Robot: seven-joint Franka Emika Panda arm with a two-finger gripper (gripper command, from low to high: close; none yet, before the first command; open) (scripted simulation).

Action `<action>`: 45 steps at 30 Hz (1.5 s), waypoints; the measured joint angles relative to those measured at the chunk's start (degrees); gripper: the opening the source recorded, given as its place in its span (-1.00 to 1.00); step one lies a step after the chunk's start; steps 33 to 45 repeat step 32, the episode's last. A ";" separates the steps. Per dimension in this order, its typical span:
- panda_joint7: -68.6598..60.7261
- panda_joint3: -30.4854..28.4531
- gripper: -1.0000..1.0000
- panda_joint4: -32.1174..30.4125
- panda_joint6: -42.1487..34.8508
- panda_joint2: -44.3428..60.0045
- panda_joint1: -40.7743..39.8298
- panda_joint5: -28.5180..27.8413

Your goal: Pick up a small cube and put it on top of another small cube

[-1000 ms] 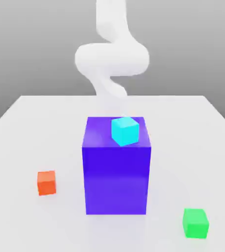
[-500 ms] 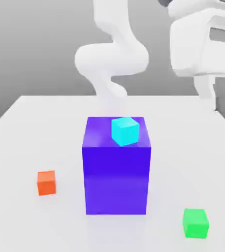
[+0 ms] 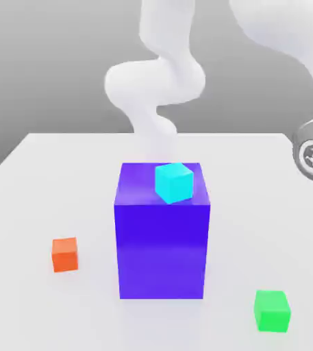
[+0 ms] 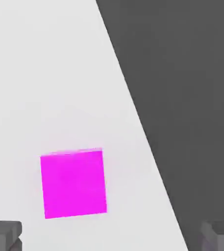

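A: Where do the cubes sit, going by the big blue block (image 3: 161, 250)?

B: The cyan cube (image 3: 173, 182) rests on the block's top face, toward its near edge on the exterior view's right. The orange cube (image 3: 65, 254) lies on the white table (image 3: 42, 192) well off the block toward the exterior view's left, and the green cube (image 3: 272, 310) sits on the table nearer the camera than the block, toward the exterior view's right.

A: And the gripper?

B: In the hand view the gripper (image 4: 111, 235) is spread wide and holds nothing. Its two dark fingertips (image 4: 3, 234) stand far apart, with a magenta cube (image 4: 73, 183) lying on the table between them, touched by neither, close to the table's edge
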 joint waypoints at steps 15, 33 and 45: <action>-0.73 -0.02 -1.00 -2.01 -1.00 -2.57 -0.27 0.88; -0.59 -3.41 1.00 -20.90 8.52 -12.58 -5.12 4.97; -0.59 -3.41 1.00 -20.90 8.52 -12.58 -5.12 4.97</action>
